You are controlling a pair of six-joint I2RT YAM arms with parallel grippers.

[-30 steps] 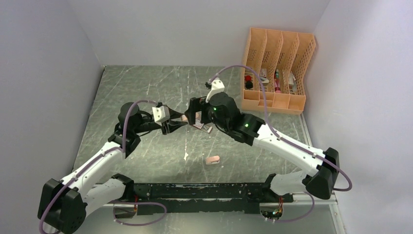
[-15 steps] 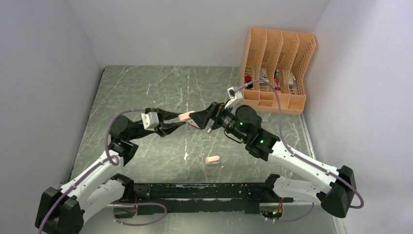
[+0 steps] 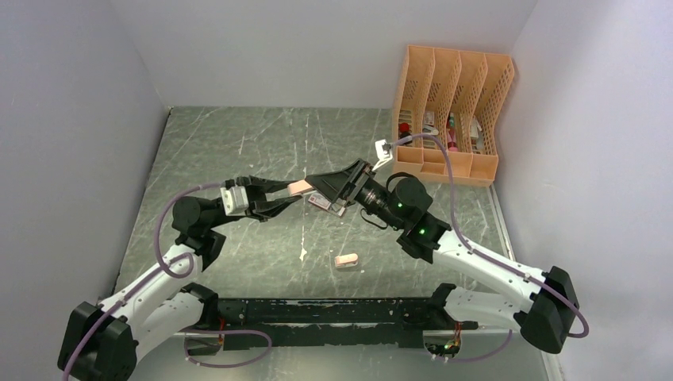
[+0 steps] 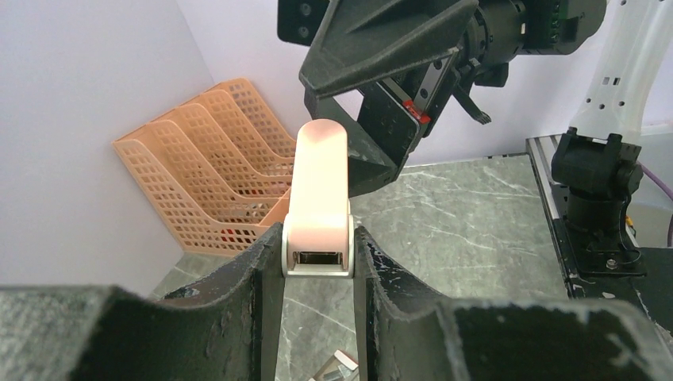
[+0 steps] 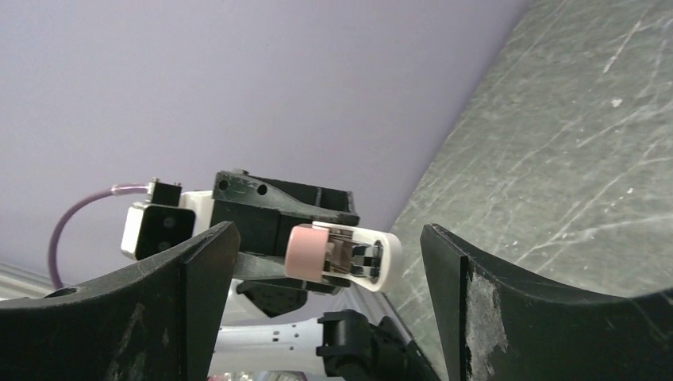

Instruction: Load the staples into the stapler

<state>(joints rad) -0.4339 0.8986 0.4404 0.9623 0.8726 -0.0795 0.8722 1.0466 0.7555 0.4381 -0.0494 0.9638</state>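
Stapler, salmon-pink with a white base, is pinched at its rear end between the fingers of the left gripper and held in the air above the table, nose pointing toward the right arm. Right gripper faces it, fingers spread wide on either side of the nose, not touching it. Staples, in their red-and-white box, lie on the table just below the two grippers. Second pink stapler lies nearer the arm bases. Orange file organizer stands at the back right corner.
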